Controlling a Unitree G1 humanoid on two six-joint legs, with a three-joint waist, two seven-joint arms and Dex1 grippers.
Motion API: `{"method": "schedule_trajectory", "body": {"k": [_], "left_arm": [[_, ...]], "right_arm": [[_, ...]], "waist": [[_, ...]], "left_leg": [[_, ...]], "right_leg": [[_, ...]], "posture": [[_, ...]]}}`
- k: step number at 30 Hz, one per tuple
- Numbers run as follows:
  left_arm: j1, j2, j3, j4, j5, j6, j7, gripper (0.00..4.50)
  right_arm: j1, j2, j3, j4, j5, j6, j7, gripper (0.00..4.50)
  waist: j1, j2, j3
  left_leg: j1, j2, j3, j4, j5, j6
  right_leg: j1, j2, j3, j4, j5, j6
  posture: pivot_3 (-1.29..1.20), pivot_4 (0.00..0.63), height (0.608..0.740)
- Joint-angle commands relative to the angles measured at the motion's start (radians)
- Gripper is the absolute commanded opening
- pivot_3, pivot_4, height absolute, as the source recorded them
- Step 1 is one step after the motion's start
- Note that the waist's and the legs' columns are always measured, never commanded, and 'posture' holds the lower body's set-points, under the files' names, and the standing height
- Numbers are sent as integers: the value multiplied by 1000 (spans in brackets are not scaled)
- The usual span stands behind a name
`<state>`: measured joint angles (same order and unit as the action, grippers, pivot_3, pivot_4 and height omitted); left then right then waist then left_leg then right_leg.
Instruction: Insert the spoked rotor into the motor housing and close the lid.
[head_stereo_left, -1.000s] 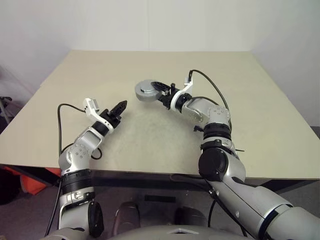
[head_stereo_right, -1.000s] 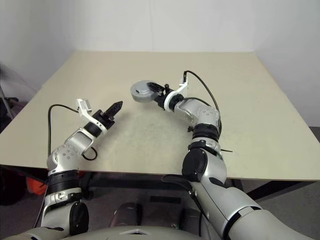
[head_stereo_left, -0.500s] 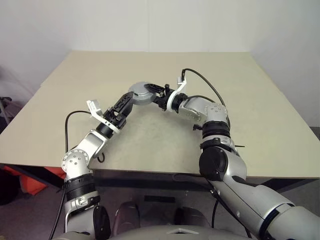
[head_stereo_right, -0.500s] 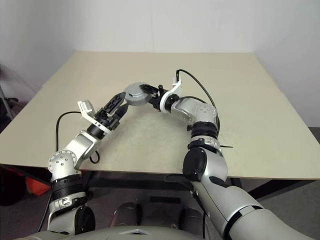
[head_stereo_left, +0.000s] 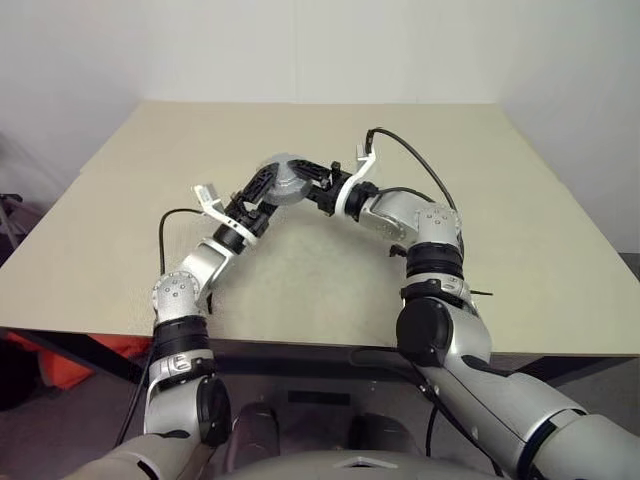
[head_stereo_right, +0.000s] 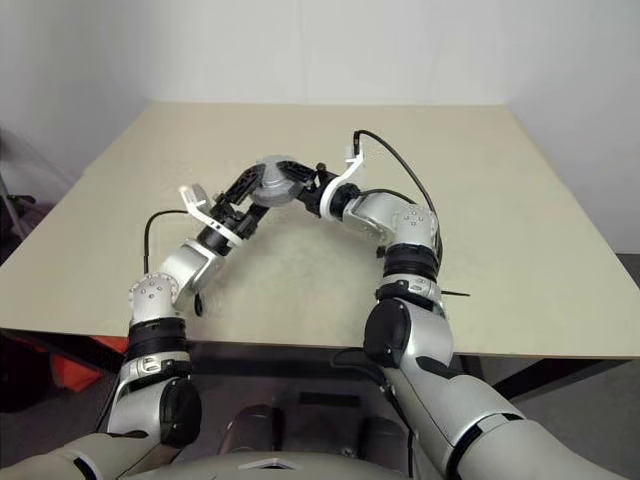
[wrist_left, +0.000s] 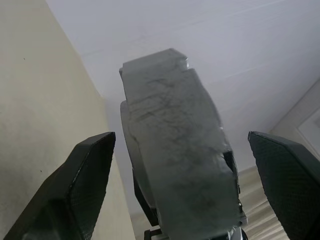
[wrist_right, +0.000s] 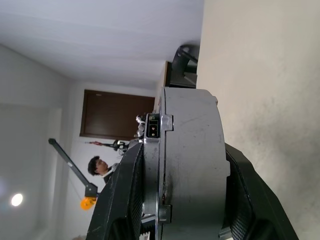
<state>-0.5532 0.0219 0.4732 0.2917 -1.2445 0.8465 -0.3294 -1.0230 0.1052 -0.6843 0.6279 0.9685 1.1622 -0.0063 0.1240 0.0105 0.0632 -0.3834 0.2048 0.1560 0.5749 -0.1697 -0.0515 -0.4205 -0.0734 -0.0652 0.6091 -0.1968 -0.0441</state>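
Reaching across from our left, the left gripper (head_stereo_left: 268, 187) comes first, its two black fingers (wrist_left: 80, 185) spread wide with the round part standing between them and, as far as we can tell, touching neither. In the left wrist view the grey disc sits edge-on in the gap, with clear space on both sides of it before each finger.

Just beyond, lifted above the tan table (head_stereo_left: 520, 220), sits the motor housing (head_stereo_left: 285, 180), closed up as one round grey can with the lid's smooth face and small centre boss turned up towards our head camera. We cannot see any rotor or windings, so we judge the rotor to be inside already and the lid on, though how firmly it is seated is hidden from us.

Farther along, the right gripper (head_stereo_left: 312, 183) pinches the motor housing across its thickness; in the right wrist view its fingers (wrist_right: 125, 200) press the two flat faces, one on each side, with the rim running up between them.

What the next move turns on is this: the disc's flat faces are taken by the right gripper, but the left can meet it on those faces too, and its spread fingers already straddle the rim from the opposite side. The two grippers point at each other with the housing as the only thing between them. We judge the left arm the one free to act, closing across the can's thickness to steady it or take it over.

Beyond the table, the right wrist view catches a person (wrist_right: 97, 165) far off in the room.
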Motion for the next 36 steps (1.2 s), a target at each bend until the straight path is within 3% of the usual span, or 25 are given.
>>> {"method": "schedule_trajectory", "body": {"k": [1,4,6,9,10,22,23,27,36], "left_arm": [[-34,3,-15,6,16,-18,-30,4478],[-40,2,-7,19,27,-35,-31,4110],[-39,0,0,18,28,-46,-30,3622],[-36,3,6,14,25,-49,-29,2531],[-35,3,6,13,24,-49,-29,2417],[-27,11,14,27,32,-57,-14,2414],[-26,13,16,30,36,-61,-13,2414],[-19,17,22,32,49,-74,-16,2414],[32,28,66,0,92,-156,5,2414]], "right_arm": [[-21,4,5,-71,66,-1,7,2081],[-17,6,8,-76,71,-4,1,2081],[-16,5,11,-73,71,-9,-2,2081],[-14,4,16,-66,70,-16,-4,2081],[-14,4,18,-66,72,-17,-4,2081],[5,-10,66,-65,42,-54,50,2081],[9,-14,84,-75,24,-71,58,2792],[22,-25,158,-92,-76,-181,51,4063],[36,-38,191,-55,-147,-300,50,4063]], "waist": [[0,0,0],[0,0,0],[0,0,0],[0,0,0],[0,0,0],[0,0,0],[1,0,0],[0,0,0],[0,0,0]], "left_leg": [[0,0,0,0,0,0],[-1,0,0,1,0,0],[-1,0,0,1,0,0],[-1,0,-1,2,0,0],[-1,0,-1,2,0,0],[-1,0,-1,2,0,0],[-1,0,-1,3,0,0],[-1,0,-1,3,0,0],[-1,0,-1,4,0,0]], "right_leg": [[0,0,0,0,0,0],[0,0,0,0,1,1],[0,0,0,1,1,1],[0,0,0,1,1,1],[0,0,0,1,1,1],[0,0,0,2,1,1],[0,0,0,2,1,1],[0,0,0,2,1,1],[0,0,0,3,1,1]], "posture": [[0,0,740],[0,0,740],[0,0,740],[0,0,740],[0,0,740],[0,0,740],[0,0,740],[0,0,740],[0,0,740]]}}
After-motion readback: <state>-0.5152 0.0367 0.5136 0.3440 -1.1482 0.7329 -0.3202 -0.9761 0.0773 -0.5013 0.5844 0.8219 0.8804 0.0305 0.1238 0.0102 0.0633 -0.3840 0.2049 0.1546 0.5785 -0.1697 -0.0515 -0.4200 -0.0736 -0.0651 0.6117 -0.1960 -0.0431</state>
